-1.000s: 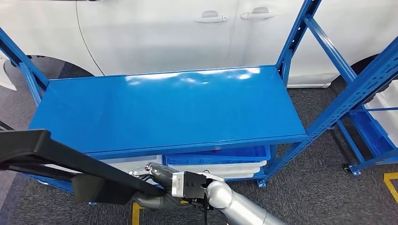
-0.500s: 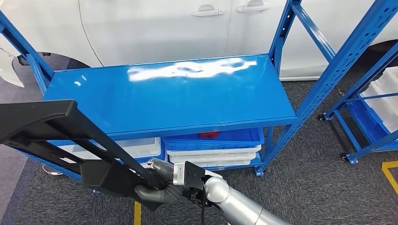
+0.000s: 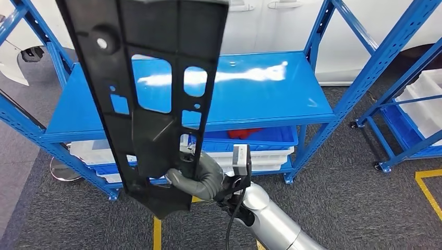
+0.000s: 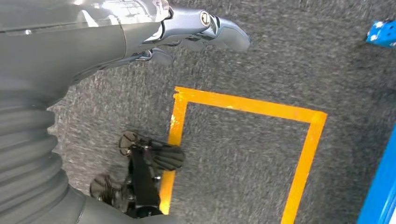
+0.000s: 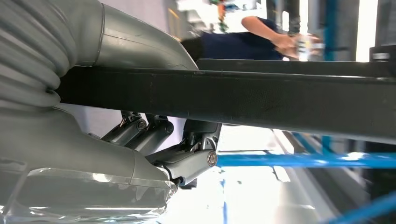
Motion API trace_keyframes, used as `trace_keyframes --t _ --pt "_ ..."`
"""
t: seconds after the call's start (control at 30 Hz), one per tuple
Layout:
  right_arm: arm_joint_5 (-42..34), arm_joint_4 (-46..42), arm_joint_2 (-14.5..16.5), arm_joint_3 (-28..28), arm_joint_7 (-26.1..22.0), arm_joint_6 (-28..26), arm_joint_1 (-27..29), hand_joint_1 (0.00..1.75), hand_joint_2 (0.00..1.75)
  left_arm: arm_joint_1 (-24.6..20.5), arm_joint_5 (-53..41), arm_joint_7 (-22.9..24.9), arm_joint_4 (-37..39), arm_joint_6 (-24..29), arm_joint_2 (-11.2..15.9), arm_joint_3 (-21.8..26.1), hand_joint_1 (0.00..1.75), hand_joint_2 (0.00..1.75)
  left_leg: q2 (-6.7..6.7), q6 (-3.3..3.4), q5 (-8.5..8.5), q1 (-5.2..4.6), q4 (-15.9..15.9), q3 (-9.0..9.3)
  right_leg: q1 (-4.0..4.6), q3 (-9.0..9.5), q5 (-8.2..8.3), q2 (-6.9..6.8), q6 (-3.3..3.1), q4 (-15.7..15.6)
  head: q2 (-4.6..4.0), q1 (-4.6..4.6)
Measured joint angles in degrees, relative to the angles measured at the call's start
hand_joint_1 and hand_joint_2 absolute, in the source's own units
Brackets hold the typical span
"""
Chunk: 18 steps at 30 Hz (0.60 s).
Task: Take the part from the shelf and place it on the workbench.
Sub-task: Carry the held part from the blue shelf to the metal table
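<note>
While the right robot hand [image 3: 194, 174] grips the lower end of the long black part [image 3: 148, 99], I see that part standing nearly upright in the head view, leaning a little and rising past the top edge of the picture, with cut-out windows along its length. In the right wrist view the same part [image 5: 261, 100] runs as a dark bar across the picture, the thick grey thumb above it and the darker fingers [image 5: 187, 163] curled round beneath, so the grasp looks firm. My left robot hand [image 4: 187, 30] hangs over the dark carpet [image 4: 243, 140], holding nothing; its fingers are loosely extended above a yellow floor marking [image 4: 243, 105]. Beyond the part, the blue shelf rack [image 3: 271, 94] stands on the carpet, its glossy top surface bare where I can see it and catching white reflections. Below that level sit blue and white bins [image 3: 260, 148], one of them with something red [image 3: 245, 133] inside. A second blue rack [image 3: 412, 120] stands off to the right, holding white bins. Farthest back is the side of a white car [image 3: 292, 21], its door handles just in sight. The right wrist view also catches a person [image 5: 261, 39] in a dark top in the background.
</note>
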Motion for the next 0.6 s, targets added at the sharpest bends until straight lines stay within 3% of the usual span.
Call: trace_keyframes --t 0.03,0.1,0.17,0.23,0.27,0.3,0.37,0.4,0.43,0.47,0.5,0.53,0.6 --pt "-0.2 -1.3 0.1 -0.6 0.1 -0.2 0.1 1.75 1.75 0.0 -0.1 0.0 0.0 0.0 0.0 0.0 0.0 1.75 -0.01 -0.03 0.44 -0.13 0.1 -0.57 0.3 3.1 1.06 0.02 -0.68 -3.9 0.0 -0.01" --pt "-0.4 -3.8 0.4 -1.8 0.2 -0.4 0.1 1.75 1.75 -0.1 -0.4 0.1 0.0 0.0 -0.2 0.0 0.0 1.75 0.02 -0.35 1.3 -0.36 0.2 -1.34 0.85 8.61 1.13 -0.01 -1.81 -12.1 0.0 -0.06" --pt "0.0 -6.0 0.6 -2.9 0.1 -0.7 0.2 1.75 1.75 -0.1 -0.5 0.1 0.0 0.0 -0.3 0.0 0.0 1.75 0.14 -0.96 2.31 -0.22 -0.1 -1.64 1.23 10.41 0.77 -0.02 -2.16 -15.8 0.0 0.02" --pt "1.1 -7.7 0.6 -3.5 0.1 -1.1 0.4 1.75 1.75 0.0 -0.6 0.1 0.0 0.0 -0.3 0.0 0.0 1.75 0.15 -1.6 2.5 -0.11 -0.3 -1.93 1.0 9.94 1.96 -0.11 -2.42 -16.5 0.0 0.11" --pt "1.8 -8.5 0.6 -3.7 0.0 -1.3 0.6 1.75 1.75 0.0 -0.7 0.1 0.0 0.0 -0.3 0.0 0.0 1.75 0.09 -1.88 1.19 -0.09 0.7 -2.35 0.78 9.56 2.64 -0.21 -2.71 -16.9 -0.01 0.04" --pt "2.5 -9.3 0.6 -3.9 -0.2 -1.5 0.8 1.75 1.75 0.1 -0.7 0.1 0.0 0.0 -0.2 0.0 0.0 1.75 0.04 -2.17 -1.13 -0.02 2.7 -3.01 0.57 9.01 3.39 -0.31 -2.95 -17.1 -0.01 -0.06" --pt "4.0 -10.8 0.5 -4.1 -0.6 -2.0 1.3 1.75 1.75 0.0 -0.8 0.2 0.0 0.0 -0.2 0.0 0.0 1.75 0.01 -2.74 -6.82 0.33 9.8 -4.68 0.57 7.59 4.61 -0.41 -3.2 -17.0 -0.02 -0.21" --pt "4.8 -11.5 0.4 -4.1 -0.8 -2.2 1.7 1.75 1.75 0.0 -0.8 0.2 0.0 0.0 -0.2 0.1 0.0 1.75 0.01 -3.03 -8.47 0.46 13.3 -5.26 0.57 6.81 5.17 -0.43 -3.13 -16.9 -0.02 -0.23" --pt "5.5 -12.1 0.3 -4.1 -1.0 -2.3 2.1 1.75 1.75 0.0 -0.9 0.2 0.0 0.0 -0.2 0.1 0.0 1.75 0.02 -3.28 -8.74 0.6 15.6 -5.23 0.52 5.98 5.7 -0.45 -3.03 -16.7 -0.01 -0.22" --pt "6.3 -12.7 0.1 -4.1 -1.2 -2.4 2.6 1.75 1.75 0.0 -0.9 0.2 0.0 0.0 -0.2 0.1 0.0 1.75 0.02 -3.51 -7.76 0.73 16.1 -4.33 0.43 5.05 6.2 -0.46 -2.88 -16.4 -0.01 -0.24" --pt "7.0 -13.3 -0.2 -4.1 -1.3 -2.4 2.9 1.75 1.75 0.0 -1.0 0.2 0.0 0.1 -0.2 0.2 0.0 1.75 0.02 -3.69 -6.09 0.89 14.5 -2.41 0.31 4.08 6.65 -0.46 -2.68 -16.0 -0.01 -0.25" --pt "7.7 -13.8 -0.5 -4.1 -1.4 -2.4 3.2 1.75 1.75 0.0 -1.2 0.2 0.0 0.1 -0.2 0.2 0.0 1.75 0.01 -3.85 -4.76 1.07 11.1 0.32 0.21 3.14 7.04 -0.44 -2.43 -15.5 0.0 -0.25" --pt "8.8 -14.6 -1.0 -4.2 -1.7 -2.2 3.7 1.75 1.75 -0.2 -1.4 0.3 0.0 0.2 -0.2 0.3 0.0 1.75 -0.14 -3.68 -4.93 0.98 3.2 5.64 0.16 1.71 7.77 -0.38 -1.75 -14.5 0.0 -0.23"
